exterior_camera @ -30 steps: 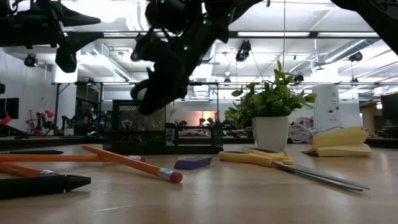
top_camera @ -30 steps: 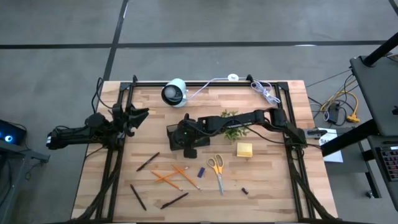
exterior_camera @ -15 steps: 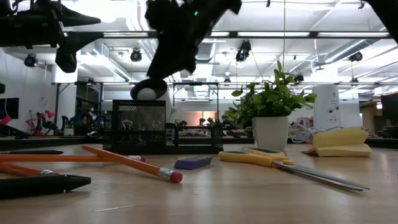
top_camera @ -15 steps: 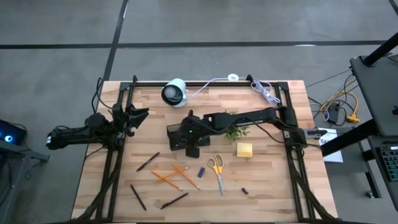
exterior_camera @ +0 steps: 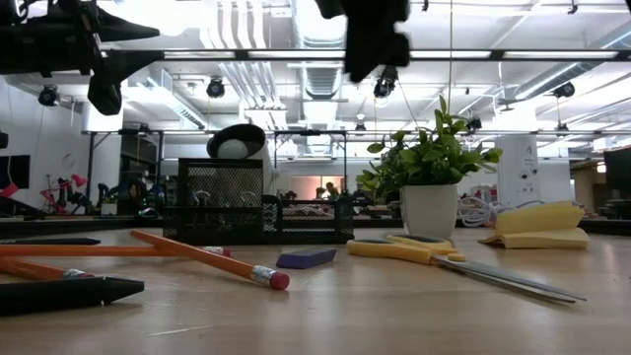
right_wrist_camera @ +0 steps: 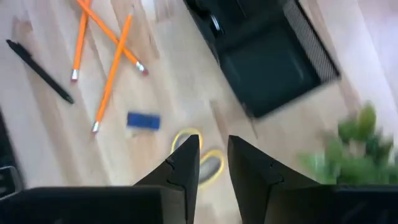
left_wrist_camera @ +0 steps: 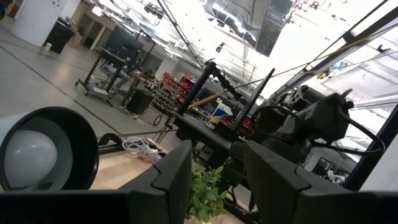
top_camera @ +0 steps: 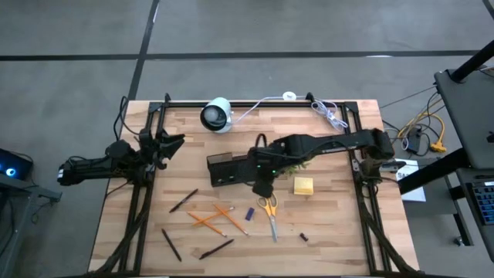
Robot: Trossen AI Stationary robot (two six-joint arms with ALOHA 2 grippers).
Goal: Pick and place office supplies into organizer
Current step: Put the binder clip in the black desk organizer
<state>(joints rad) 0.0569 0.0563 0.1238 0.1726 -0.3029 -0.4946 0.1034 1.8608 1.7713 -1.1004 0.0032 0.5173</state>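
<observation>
right gripper (right_wrist_camera: 208, 163) hovering, fingers apart, empty | scissors (right_wrist_camera: 200, 154) right below it | stiff, light, kinda slidey imo | grab across the yellow handles | left gripper (left_wrist_camera: 214, 177) parked, open

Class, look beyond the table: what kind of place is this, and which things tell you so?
Probably a robotics lab or workshop: bare ceiling ducts, equipment racks across a concrete floor, and a robot arm mounted at the table.

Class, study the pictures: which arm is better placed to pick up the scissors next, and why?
The right: its tool hangs just above the scissors; the left tool waits at the table's far-left edge.
</observation>
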